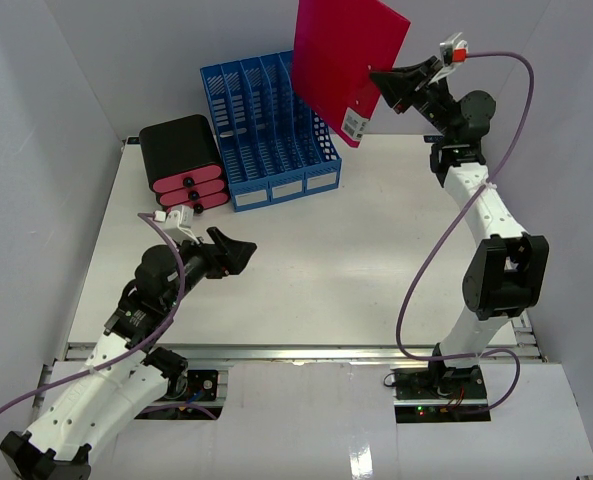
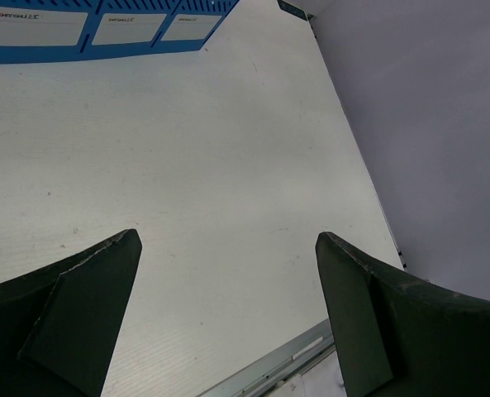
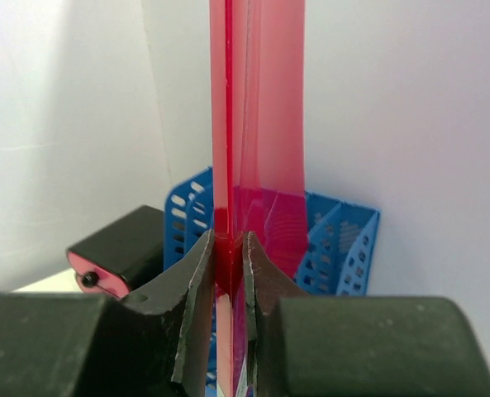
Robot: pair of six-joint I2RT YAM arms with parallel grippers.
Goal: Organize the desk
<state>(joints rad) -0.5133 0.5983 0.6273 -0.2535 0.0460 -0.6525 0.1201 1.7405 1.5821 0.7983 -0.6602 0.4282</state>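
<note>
My right gripper [image 1: 384, 85] was clamped on a red folder [image 1: 346, 60], both fingers pinching its right edge near a small white label. It held the folder in the air at about 1 o'clock over the desk [image 1: 326, 260]. From the wrist view the folder stood upright and edge-on between my pads, thin and flat.

Seen from above, the folder's lower part overlapped the far right end of the blue file rack [image 1: 271, 130]. I could not tell whether it touched the rack or hung clear of it. The rack stood at about 12 o'clock on the desk, against the back wall, with its labelled front facing me. Just beside it, at 11 o'clock, sat a black case [image 1: 184, 160] with pink ends, touching or nearly touching the rack's left side.

My left gripper [image 1: 238, 252] was released, its fingers spread wide with nothing between them. It hovered well above the desk at about 8 o'clock, well apart from the rack and the case, pointing toward 2 o'clock.

The desk itself lay flat and white in front of me, its silver rail running along the near edge at 6 o'clock.
</note>
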